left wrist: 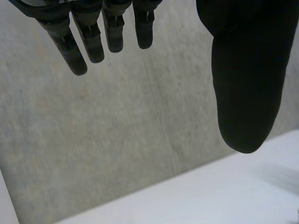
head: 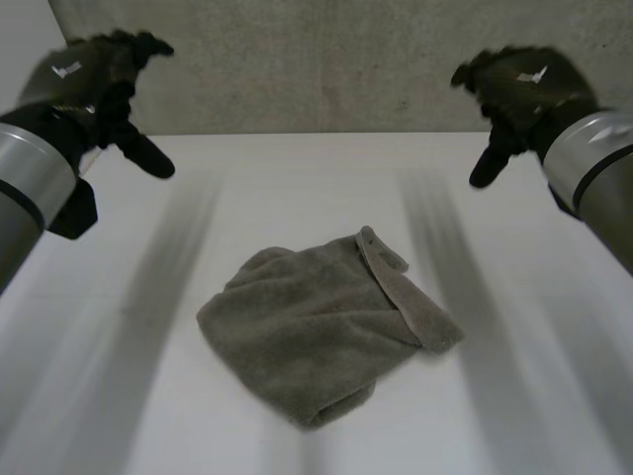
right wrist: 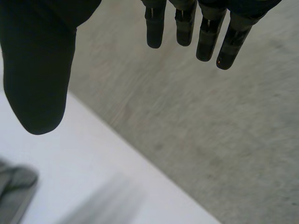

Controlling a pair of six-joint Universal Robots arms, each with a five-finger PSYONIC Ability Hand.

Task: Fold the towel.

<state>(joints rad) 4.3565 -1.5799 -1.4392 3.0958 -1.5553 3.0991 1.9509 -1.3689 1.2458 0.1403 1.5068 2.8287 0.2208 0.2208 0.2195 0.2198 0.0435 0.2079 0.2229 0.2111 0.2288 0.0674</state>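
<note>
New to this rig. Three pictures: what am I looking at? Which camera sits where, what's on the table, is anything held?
This is a two-armed robot at a white table. The head view looks down from a camera between and behind the arms. It shows the left robot hand and the right robot hand held up in the air, one at each side. The other two pictures come from a camera on each wrist, looking along that hand's palm, so you see its own fingers and thumb. Both hands are open and hold nothing. A grey towel lies loosely bunched in the middle of the table, and neither hand touches it.
</note>
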